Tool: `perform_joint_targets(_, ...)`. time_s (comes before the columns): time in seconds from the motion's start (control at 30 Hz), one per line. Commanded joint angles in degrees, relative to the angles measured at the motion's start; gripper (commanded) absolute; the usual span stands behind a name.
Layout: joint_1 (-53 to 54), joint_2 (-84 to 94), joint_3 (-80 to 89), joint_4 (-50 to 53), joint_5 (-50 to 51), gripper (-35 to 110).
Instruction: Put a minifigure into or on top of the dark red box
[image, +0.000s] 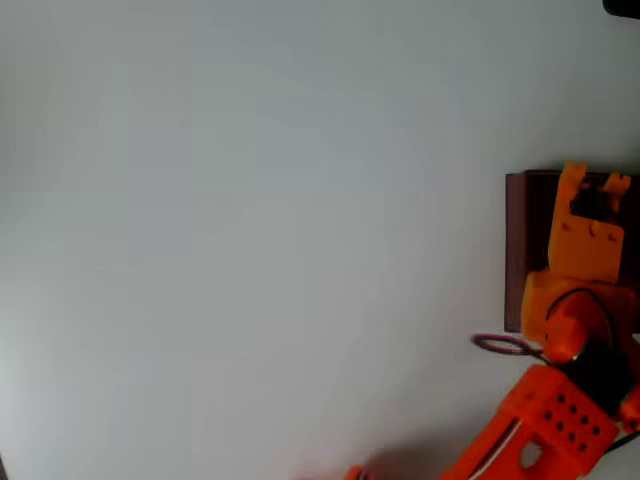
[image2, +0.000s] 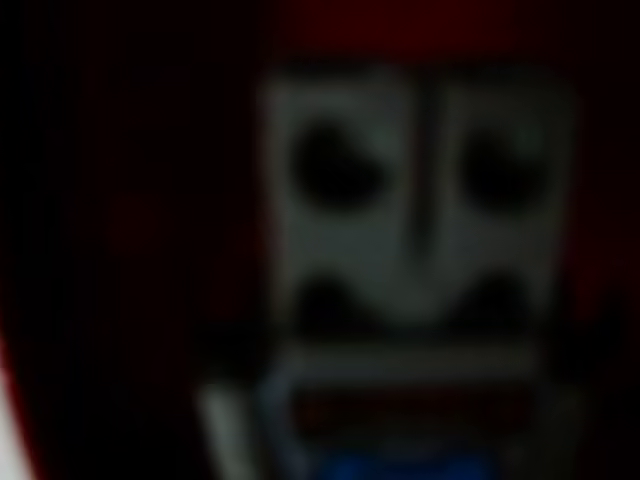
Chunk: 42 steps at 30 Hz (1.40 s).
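Note:
At the right edge of the overhead view stands the dark red box (image: 515, 250), with its very dark inside mostly covered by my orange arm. My gripper (image: 596, 186) hangs over the box's middle. The two orange prongs of my wrist camera's mount stand a little apart with a dark shape between them that I cannot make out. The wrist view is very close and blurred. A grey blocky shape with dark holes and a bright blue patch below it, probably the minifigure (image2: 400, 465), fills the middle, with the dark red box (image2: 130, 220) around it. Whether the fingers hold it is unclear.
A wide pale grey tabletop (image: 250, 230) stretches left of the box. A thin purplish loop (image: 500, 345) lies beside the box's near corner, next to my wrist. Something black (image: 622, 6) pokes in at the top right corner.

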Motion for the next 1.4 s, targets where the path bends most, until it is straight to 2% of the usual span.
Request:
perform_joint_targets(0.0, 1.7, 0.1, -2.5, -1.5, -1.1, 15)
perform_joint_targets(0.17, 1.4, -1.7, -1.8, -3.7, -3.1, 23)
perform_joint_targets(0.3, 0.1, -0.1, 0.0, -3.3, -4.7, 21)
perform_joint_targets(0.47, -5.0, 6.2, 1.8, 1.2, -16.1, 21)
perform_joint_targets(0.67, -19.8, 18.9, 5.6, 7.9, -22.1, 18)
perform_joint_targets(0.87, -39.2, 37.6, 14.8, 10.0, -23.7, 1)
perform_joint_targets(1.03, -57.6, 49.1, 21.4, 6.9, -30.1, 0)
perform_joint_targets(1.2, -70.7, 62.0, 34.4, 2.5, -35.0, 0)
perform_joint_targets(1.3, -74.9, 77.0, 45.4, 2.9, -38.6, 0)
perform_joint_targets(1.37, -76.4, 93.2, 53.0, 7.8, -39.5, 0)
